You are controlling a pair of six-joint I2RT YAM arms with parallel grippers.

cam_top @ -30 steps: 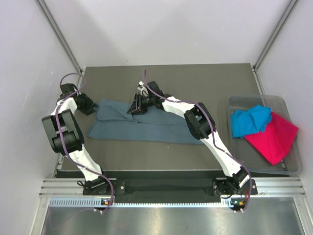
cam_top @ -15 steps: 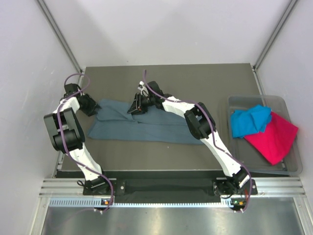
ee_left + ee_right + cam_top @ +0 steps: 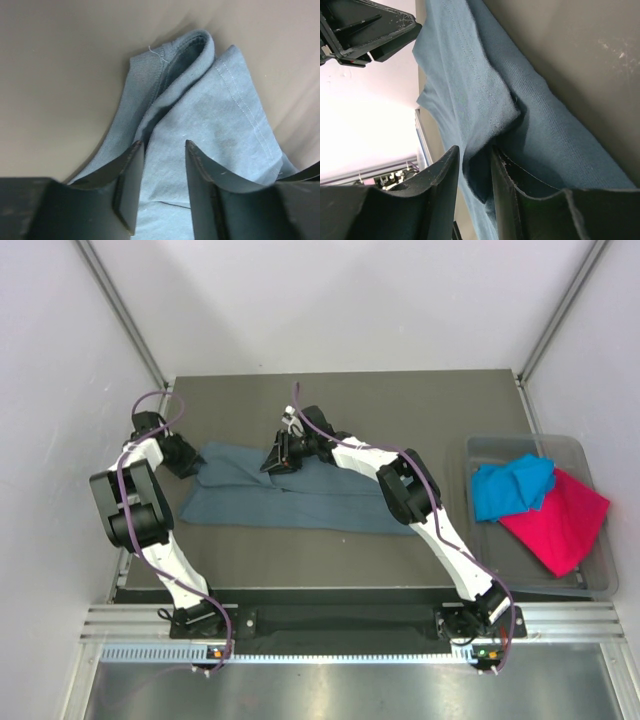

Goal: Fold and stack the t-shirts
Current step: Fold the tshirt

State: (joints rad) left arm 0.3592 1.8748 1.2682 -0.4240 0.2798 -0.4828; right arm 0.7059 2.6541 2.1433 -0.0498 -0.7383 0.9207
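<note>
The slate-blue t-shirt (image 3: 300,498) lies in a long folded band across the dark table. My left gripper (image 3: 190,462) is at its left end. In the left wrist view that gripper (image 3: 163,145) is open, its jaws apart over the cloth (image 3: 220,115), whose rolled hem lies just ahead. My right gripper (image 3: 272,458) is at the band's far edge. In the right wrist view it (image 3: 473,150) is part open around a raised fold of the same shirt (image 3: 470,75). The turquoise t-shirt (image 3: 512,486) and the magenta t-shirt (image 3: 558,525) lie crumpled in the tub.
The clear plastic tub (image 3: 480,444) stands at the table's right edge. White walls and metal posts close in the table on three sides. The left arm's gripper body (image 3: 370,30) shows at the upper left of the right wrist view.
The left gripper's jaws have spread a little wider and the left arm has shifted slightly. The right gripper and the shirts have stayed put.
</note>
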